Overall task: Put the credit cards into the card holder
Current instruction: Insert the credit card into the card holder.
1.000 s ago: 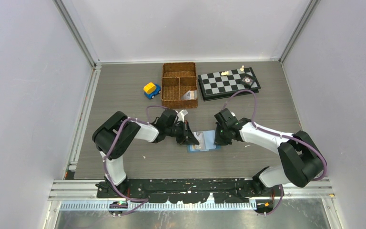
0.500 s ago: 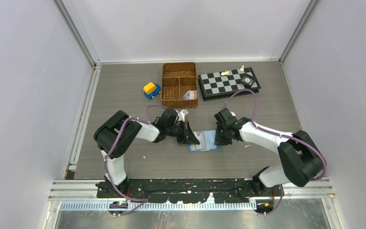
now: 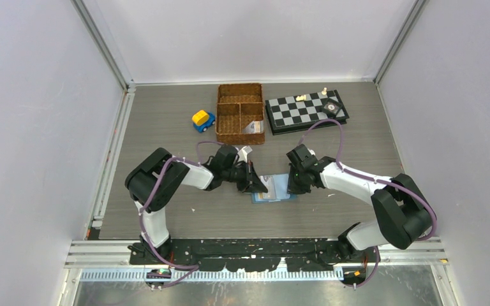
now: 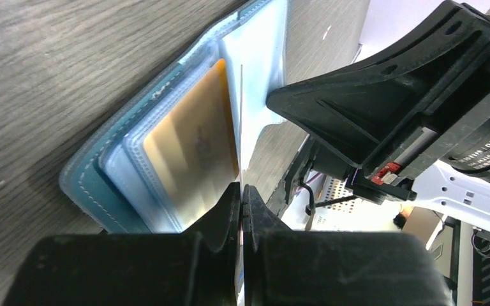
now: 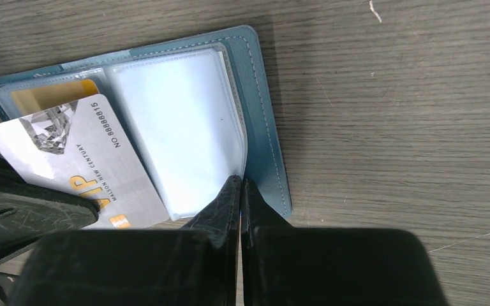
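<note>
Seen from above, the grey tabletop is walled on three sides. A board and a basket lie just beside each other at its far edge, and a small car sits just left of the basket. The holder lies open near the middle, between the left gripper and the right gripper. It is well apart from the far things, with bare tabletop to its left, right and front.

The overhead view hides both grips, and we get them only from the wrist cameras. The right wrist view shows the right gripper's jaws together on the near corner of a clear pocket leaf of the holder. There a silver card lies slantwise over the left page, one corner overlapping a gold card that sits in a pocket. The left wrist view shows the left gripper's jaws clamped on the silver card, seen here edge-on as a thin line. The line stands between the gold card's page and the lifted pale leaf. We cannot tell whether the silver card's leading edge is inside a pocket. The holder's teal rim lies flat on the tabletop, and the two grippers stand close across it but apart.
</note>
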Controlling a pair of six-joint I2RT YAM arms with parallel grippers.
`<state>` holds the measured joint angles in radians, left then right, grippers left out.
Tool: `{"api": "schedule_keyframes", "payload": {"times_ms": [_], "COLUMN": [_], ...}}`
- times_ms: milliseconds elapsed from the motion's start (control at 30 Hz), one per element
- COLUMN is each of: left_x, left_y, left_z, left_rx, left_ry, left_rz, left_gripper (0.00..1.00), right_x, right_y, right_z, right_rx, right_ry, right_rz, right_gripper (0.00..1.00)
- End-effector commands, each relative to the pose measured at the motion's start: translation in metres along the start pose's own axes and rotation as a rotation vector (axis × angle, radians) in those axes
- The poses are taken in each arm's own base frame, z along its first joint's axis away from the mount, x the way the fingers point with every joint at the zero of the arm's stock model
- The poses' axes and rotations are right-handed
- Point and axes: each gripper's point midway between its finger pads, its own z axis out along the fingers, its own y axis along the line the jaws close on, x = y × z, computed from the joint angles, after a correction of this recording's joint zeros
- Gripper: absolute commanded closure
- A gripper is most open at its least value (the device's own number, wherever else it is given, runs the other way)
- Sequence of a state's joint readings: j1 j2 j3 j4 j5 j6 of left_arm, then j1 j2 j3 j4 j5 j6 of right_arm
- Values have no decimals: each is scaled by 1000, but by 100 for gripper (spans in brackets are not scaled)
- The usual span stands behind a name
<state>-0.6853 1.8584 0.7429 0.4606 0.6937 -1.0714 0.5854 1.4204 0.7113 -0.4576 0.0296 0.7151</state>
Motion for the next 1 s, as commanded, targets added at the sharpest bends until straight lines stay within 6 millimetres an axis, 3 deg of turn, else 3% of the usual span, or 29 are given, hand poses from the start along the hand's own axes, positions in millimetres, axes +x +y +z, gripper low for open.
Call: {"api": "schedule_keyframes", "payload": {"times_ms": [0, 167, 967], "left_x": [-9, -9, -8], "left_y": [-37, -41, -15], "left_z": [-8, -10, 7], "left_rx": [98, 104, 51], "left_ry": [-26, -30, -9], "left_rz": [72, 75, 38], "left_gripper": [100, 100, 100], "right_x": [-6, -6, -7], "right_y": [-5, -5, -6], "right_z": [0, 0, 0], "right_rx": [47, 50, 60], "right_ry": [-22, -22, -18], "right_rz": [6, 5, 2], "right_gripper": [97, 97, 98]}}
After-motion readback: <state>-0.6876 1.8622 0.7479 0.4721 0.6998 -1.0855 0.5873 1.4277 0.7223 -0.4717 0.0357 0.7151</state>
